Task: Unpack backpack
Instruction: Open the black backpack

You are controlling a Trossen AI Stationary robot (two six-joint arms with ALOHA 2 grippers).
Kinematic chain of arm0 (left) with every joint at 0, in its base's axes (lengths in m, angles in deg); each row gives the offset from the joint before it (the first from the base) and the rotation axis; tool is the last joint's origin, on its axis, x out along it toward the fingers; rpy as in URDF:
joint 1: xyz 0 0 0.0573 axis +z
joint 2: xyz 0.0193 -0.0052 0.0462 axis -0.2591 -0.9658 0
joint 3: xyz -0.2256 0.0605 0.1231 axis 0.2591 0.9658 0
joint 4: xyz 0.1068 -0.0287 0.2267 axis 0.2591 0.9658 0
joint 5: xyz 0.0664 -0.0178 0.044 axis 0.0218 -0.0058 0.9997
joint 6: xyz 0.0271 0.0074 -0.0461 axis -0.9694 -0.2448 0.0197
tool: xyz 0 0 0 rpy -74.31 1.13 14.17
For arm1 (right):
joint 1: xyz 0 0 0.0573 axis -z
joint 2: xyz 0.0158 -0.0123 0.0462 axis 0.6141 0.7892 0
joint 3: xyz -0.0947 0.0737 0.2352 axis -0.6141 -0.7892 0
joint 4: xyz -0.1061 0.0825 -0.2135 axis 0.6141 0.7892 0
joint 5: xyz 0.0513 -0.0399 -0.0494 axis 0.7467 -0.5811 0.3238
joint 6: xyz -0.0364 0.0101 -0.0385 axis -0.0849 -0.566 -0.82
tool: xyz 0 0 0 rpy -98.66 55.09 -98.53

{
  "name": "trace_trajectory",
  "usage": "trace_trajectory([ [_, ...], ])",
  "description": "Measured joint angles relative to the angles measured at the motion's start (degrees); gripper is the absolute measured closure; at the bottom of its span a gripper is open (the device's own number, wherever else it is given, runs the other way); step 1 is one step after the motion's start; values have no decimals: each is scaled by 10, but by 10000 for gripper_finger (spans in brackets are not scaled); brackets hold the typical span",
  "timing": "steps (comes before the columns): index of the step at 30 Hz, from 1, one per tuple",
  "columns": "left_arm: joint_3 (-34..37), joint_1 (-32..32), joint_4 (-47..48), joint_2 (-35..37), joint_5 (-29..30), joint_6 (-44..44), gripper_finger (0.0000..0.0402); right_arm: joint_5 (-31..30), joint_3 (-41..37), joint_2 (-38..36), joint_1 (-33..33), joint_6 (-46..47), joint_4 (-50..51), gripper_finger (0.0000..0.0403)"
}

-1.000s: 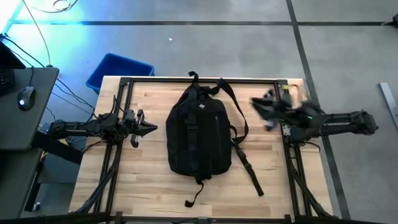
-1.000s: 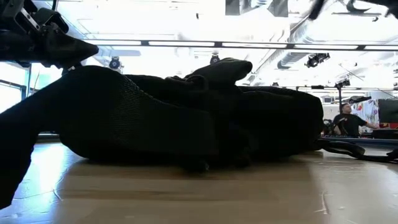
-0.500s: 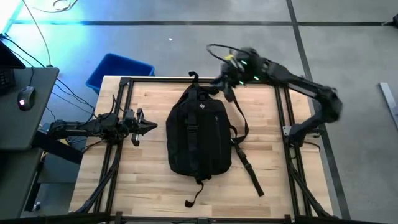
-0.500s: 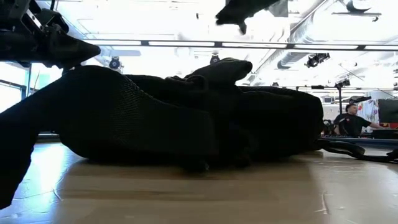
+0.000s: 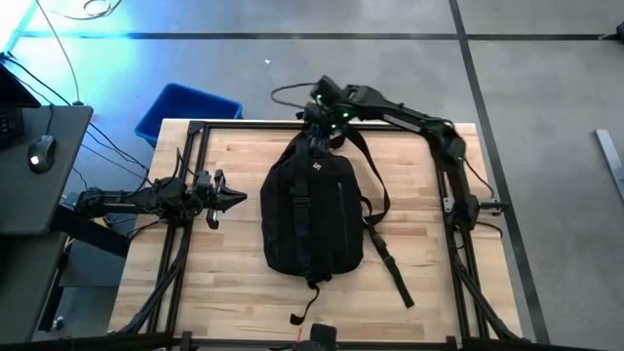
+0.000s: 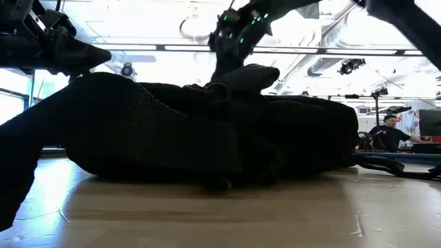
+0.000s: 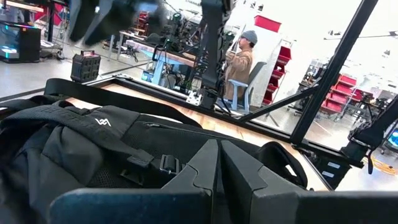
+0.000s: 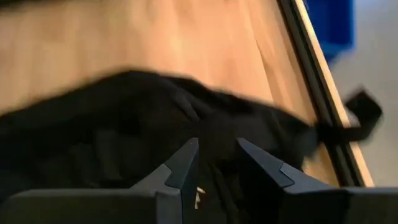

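The black backpack lies flat in the middle of the table, its white logo up and its top end toward the far edge. Its long straps trail over the wood toward the near right. My right gripper hangs over the backpack's top end, slanting downward. Its fingers are open a little, with dark fabric below them. My left gripper waits level at the table's left side, shut, pointing at the backpack's side. My right gripper stands just over the backpack's top end, slanting down from the far right. Whether its fingertips touch the fabric cannot be told.
A blue bin stands on the floor beyond the table's far left corner. A desk with a mouse is to the left. Bare wood lies to the left and right of the backpack. People show in the room beyond the table.
My right gripper has swung fast from the table's right edge toward the far edge and then left, ending over the backpack's top end. It has tipped from level to slanting down. The backpack has not moved.
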Motion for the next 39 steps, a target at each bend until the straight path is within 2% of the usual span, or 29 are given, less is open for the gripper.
trace_trajectory([
  [3,0,0,0,0,0,0,402,-39,4,33,0,2,24,301],
  [8,0,0,0,0,0,0,402,-44,5,66,8,-14,57,268],
  [11,0,0,0,0,0,0,402,-69,5,81,9,-30,58,253],
  [18,0,0,0,0,0,5,402,-111,6,99,11,-76,55,248],
  [27,0,0,0,0,-1,5,402,-107,6,98,32,-85,41,268],
  [32,0,0,0,0,-2,18,402,-55,-1,98,42,-99,29,274],
  [39,0,0,0,0,-2,35,402,-38,-30,98,36,-109,-17,274],
])
